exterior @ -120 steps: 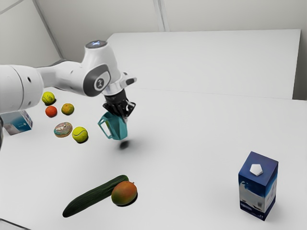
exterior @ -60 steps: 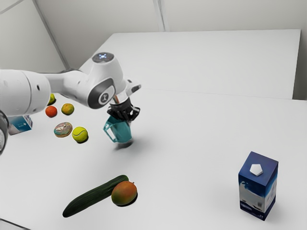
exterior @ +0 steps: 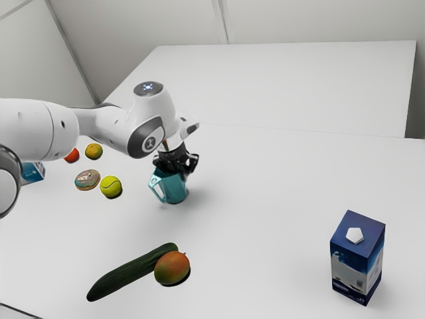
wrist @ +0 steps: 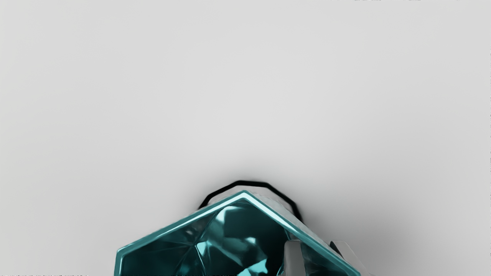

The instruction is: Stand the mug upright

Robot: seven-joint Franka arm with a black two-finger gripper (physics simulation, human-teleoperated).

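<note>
dark green, the cucumber (exterior: 133, 274) lies closest in on the white counter (exterior: 265, 212), with the mango (exterior: 172, 268) against its end and (just as it was) the blue carton (exterior: 357, 259) standing well apart toward the exterior view's right.

beyond them is the teal mug (exterior: 174, 189), and that's where the change is. a second ago it hung clearly tilted, its shadow separate beneath it; now it has come lower, shifted a little to the exterior view's right, and stands nearly upright, handle toward that view's left. its base is at or just above the counter (i can't tell for certain that it touches).

the gripper (exterior: 182, 173) has come down with it, and the arm (exterior: 99, 129) has dropped and reached a bit further out. the gripper is clamped on the mug's wall: in the wrist view one finger (wrist: 294, 260) is inside the mug and the other finger (wrist: 348, 255) outside, the wall pinched between them. the open mouth faces the hand, and a dark rounded edge peeks out past the rim (probably the foot or its shadow, hard to say).

farther back, the tennis ball (exterior: 111, 186) and the donut (exterior: 87, 179) sit side by side where they were, and past them the orange (exterior: 93, 151) and a red fruit (exterior: 72, 157). the box (exterior: 33, 173) is partly covered by the arm (more so than before).
</note>
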